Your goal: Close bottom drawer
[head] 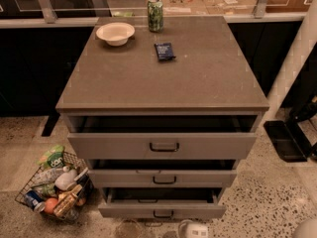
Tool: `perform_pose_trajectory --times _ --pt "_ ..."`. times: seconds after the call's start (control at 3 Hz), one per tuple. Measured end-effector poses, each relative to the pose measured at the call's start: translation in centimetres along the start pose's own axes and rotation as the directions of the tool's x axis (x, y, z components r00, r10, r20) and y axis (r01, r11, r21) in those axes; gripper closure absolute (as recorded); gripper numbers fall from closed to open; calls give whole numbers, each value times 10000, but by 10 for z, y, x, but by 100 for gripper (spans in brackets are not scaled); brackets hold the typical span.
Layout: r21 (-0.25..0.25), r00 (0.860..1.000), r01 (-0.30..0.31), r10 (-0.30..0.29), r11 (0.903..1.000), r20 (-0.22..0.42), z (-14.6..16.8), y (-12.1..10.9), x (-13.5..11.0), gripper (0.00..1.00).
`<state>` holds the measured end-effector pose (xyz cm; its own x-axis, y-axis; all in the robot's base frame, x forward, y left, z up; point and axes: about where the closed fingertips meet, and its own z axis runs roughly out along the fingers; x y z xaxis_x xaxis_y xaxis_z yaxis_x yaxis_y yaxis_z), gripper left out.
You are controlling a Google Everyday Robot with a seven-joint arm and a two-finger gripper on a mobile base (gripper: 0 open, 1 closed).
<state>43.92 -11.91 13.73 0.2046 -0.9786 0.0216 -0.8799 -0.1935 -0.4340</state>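
The bottom drawer (198,211) is the lowest of three in the grey cabinet (163,78). It stands pulled out a little, with a dark gap above its flat grey front and a small dark loop handle (163,214). A white rounded part at the bottom edge, just below and right of that handle, looks like my gripper (193,229). It sits close in front of the drawer front and is mostly cut off by the frame.
The middle drawer (198,178) and the top drawer (208,146) also stand partly open. A bowl (115,33), a green can (155,14) and a blue packet (164,51) sit on the cabinet top. A wire basket of groceries (52,190) is on the floor at left, and a black tray (285,140) at right.
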Motion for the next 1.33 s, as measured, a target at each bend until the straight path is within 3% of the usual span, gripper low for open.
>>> perform_pose_trajectory --times 1.0,1.33 --pt "23 9998 -209 209 9998 -9 2 3 -1 100" --pt "215 9999 99 -102 9997 126 17 -20 2 100"
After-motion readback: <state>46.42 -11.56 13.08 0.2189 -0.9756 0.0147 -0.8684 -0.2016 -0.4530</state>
